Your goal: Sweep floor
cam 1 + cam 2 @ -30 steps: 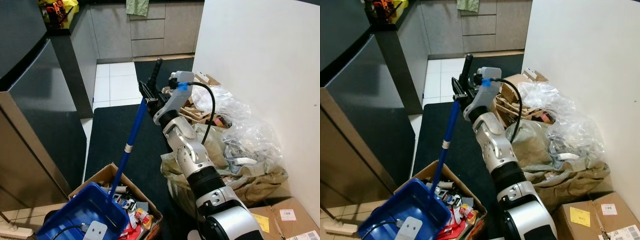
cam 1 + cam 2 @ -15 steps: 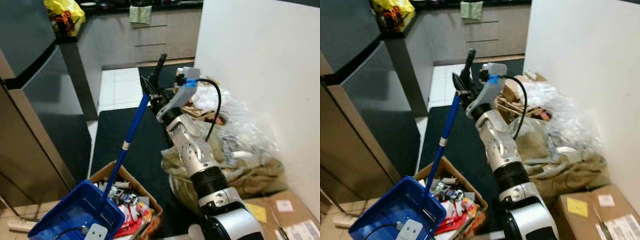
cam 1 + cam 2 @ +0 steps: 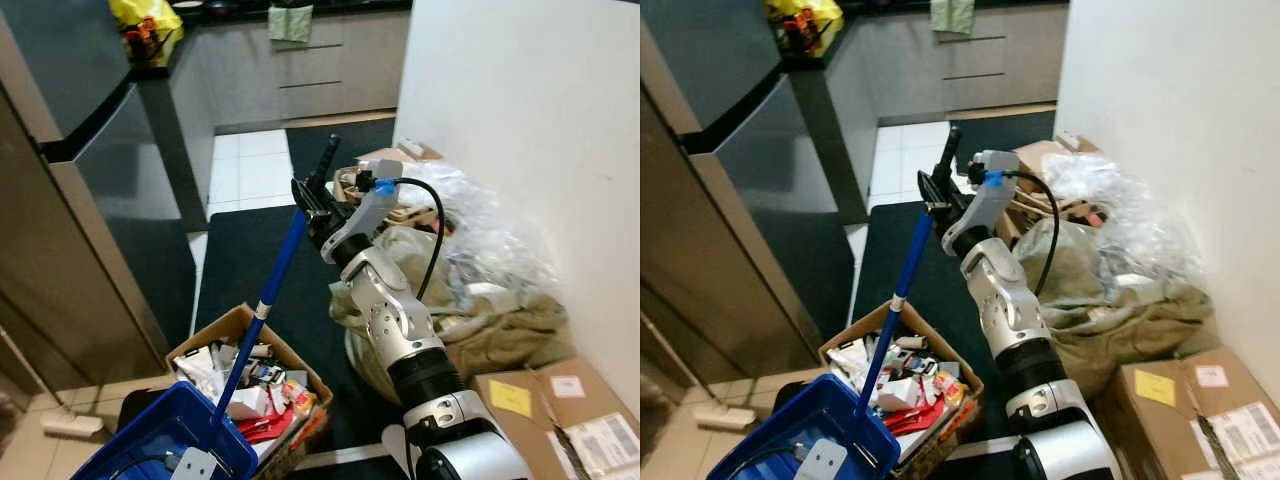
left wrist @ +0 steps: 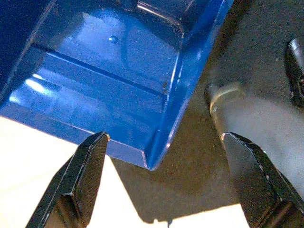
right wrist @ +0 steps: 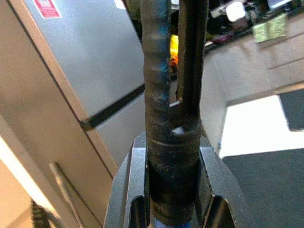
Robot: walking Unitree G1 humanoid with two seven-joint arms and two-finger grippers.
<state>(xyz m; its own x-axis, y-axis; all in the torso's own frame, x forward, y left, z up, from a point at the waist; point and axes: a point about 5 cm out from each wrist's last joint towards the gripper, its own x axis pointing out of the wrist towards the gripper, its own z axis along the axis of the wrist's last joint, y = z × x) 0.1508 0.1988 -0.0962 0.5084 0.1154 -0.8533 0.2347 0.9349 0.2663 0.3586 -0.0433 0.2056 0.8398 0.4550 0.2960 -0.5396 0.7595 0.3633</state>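
Observation:
A blue long-handled dustpan (image 3: 170, 452) hangs low at my front left, its blue pole (image 3: 276, 280) slanting up to a black grip (image 3: 323, 163). My right gripper (image 3: 312, 205) is shut on the bottom of that grip; in the right wrist view the grip (image 5: 164, 109) stands clamped between the jaws. In the left wrist view my left gripper (image 4: 166, 185) is open just below the pan's blue corner (image 4: 109, 66), its fingers (image 4: 85, 175) spread wide and touching nothing.
An open cardboard box (image 3: 305, 372) full of rubbish sits on a black mat (image 3: 250, 260). Stuffed bags and plastic (image 3: 480, 300) lie against the white wall at right, with cardboard boxes (image 3: 560, 420) nearer me. A steel fridge (image 3: 80, 200) stands left. White tiles lead into the kitchen.
The camera has shifted, bringing more of the fridge and floor into view. The right gripper keeps its hold on the grip. The pan still sits at the front left of the box.

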